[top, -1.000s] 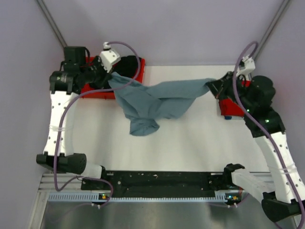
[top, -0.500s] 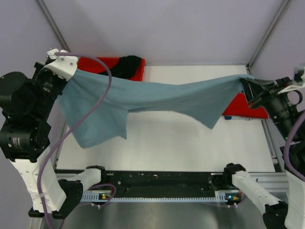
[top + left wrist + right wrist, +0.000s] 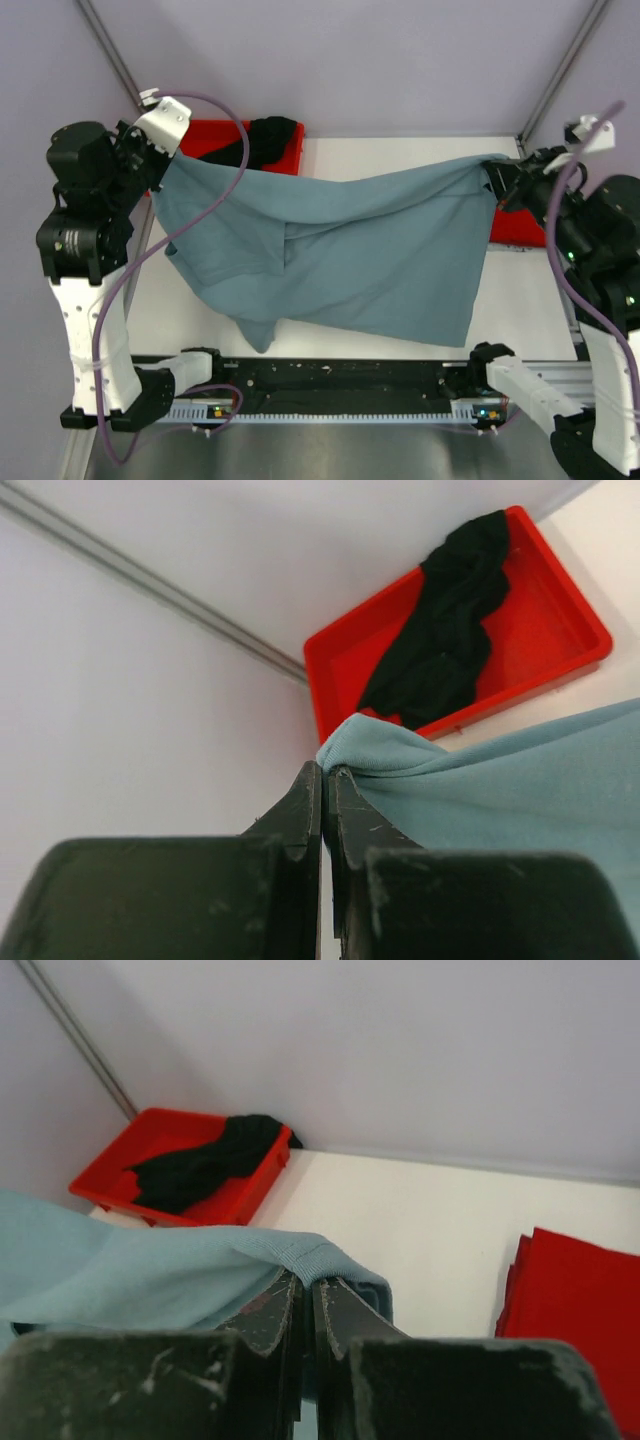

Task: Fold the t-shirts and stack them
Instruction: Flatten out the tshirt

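Spreading step: the grey-blue shirt [image 3: 370,250] hangs stretched in the air between two raised arms, its lower edge sagging toward the near side of the surface [image 3: 400,160]. The left fingers [image 3: 295,810] are shut on its far-left corner and the right fingers [image 3: 270,1310] on its far-right one. Next, likely: lower it flat for folding, keeping it taut and smooth.

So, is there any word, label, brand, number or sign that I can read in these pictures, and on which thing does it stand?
No text can be read in any view.
Grey-blue t-shirt: plain, no print showing.
Black t-shirt, red bin, red t-shirt: no label showing.
Near rail: tiny coloured spots, too small to read.
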Robot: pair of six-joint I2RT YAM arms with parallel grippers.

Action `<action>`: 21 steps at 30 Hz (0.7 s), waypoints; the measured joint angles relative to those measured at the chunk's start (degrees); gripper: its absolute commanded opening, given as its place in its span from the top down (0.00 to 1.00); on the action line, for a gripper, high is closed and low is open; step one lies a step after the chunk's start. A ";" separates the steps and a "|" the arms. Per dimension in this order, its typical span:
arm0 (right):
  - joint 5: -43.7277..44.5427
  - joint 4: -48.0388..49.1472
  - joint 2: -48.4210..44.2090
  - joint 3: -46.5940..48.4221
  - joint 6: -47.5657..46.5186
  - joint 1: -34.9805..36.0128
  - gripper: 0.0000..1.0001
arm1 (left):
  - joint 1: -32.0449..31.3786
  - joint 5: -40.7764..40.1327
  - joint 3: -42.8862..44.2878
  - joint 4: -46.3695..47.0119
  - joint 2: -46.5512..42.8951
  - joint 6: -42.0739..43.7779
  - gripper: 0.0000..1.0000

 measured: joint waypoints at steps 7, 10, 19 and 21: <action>2.69 -1.62 5.95 -2.62 -1.22 0.00 1.00 | 0.02 3.28 -2.12 2.03 4.59 -3.54 1.00; 3.39 -2.16 4.26 -2.64 -1.75 0.00 1.00 | 0.02 3.93 -2.12 2.19 3.78 -3.89 1.00; 3.15 -3.74 -7.52 -1.57 -1.79 0.00 1.00 | 0.02 4.02 0.55 -1.81 -4.81 -2.99 1.00; 2.34 -5.11 -9.18 -0.13 -1.75 0.00 1.00 | 0.02 3.80 2.75 -3.13 -6.75 -2.64 1.00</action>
